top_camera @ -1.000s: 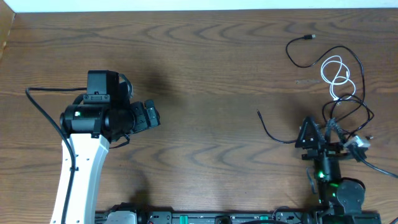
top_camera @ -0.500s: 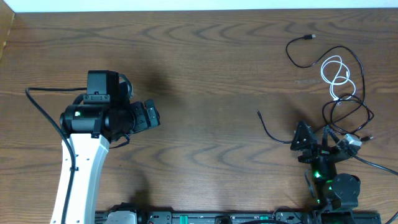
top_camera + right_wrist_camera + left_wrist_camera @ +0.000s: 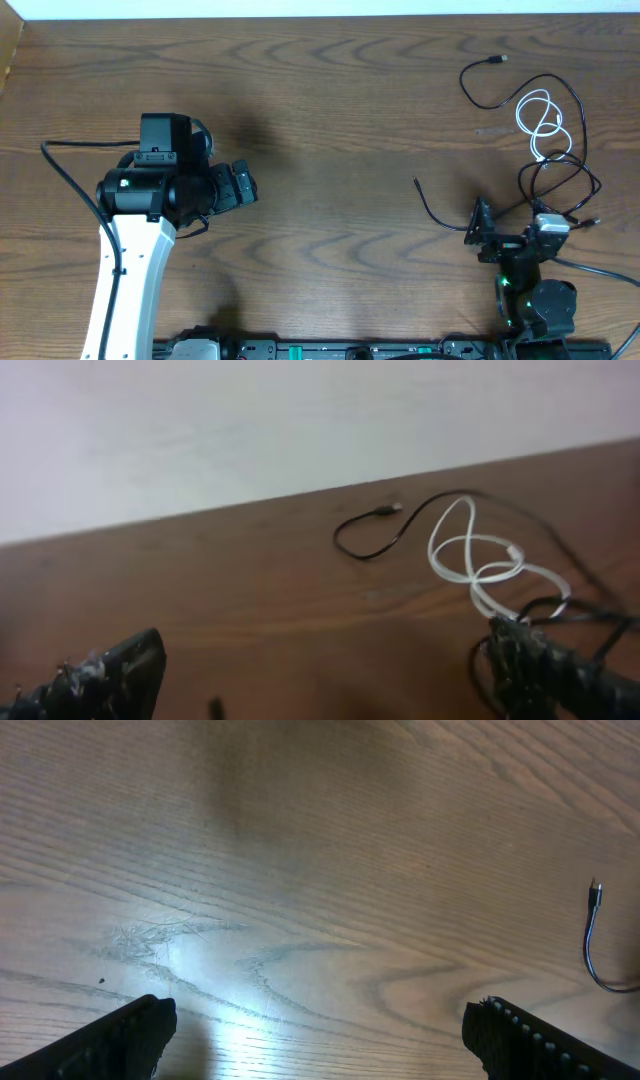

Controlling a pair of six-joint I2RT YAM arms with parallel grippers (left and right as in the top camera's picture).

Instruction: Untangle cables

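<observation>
The cables lie at the table's right side. A short white cable (image 3: pixel 541 124) is looped among longer black cables (image 3: pixel 560 178). One black cable runs up to a plug end (image 3: pixel 498 60), and another black end (image 3: pixel 417 183) trails left. My right gripper (image 3: pixel 508 224) is open and empty just in front of the tangle. In the right wrist view the white cable (image 3: pixel 470 555) and a black plug cable (image 3: pixel 365 532) lie beyond the open jaws (image 3: pixel 325 652); black loops (image 3: pixel 575 608) sit by the right finger. My left gripper (image 3: pixel 243 186) is open and empty over bare wood, far from the tangle.
The wooden table (image 3: pixel 330 110) meets a white wall at the back. In the left wrist view the open jaws (image 3: pixel 320 1020) frame bare wood, with one black cable end (image 3: pixel 592 935) at the far right. A thick black arm wire (image 3: pixel 600 268) runs right of the right arm.
My right gripper has shifted a little left and turned, staying open. The cables and the left arm have not moved.
</observation>
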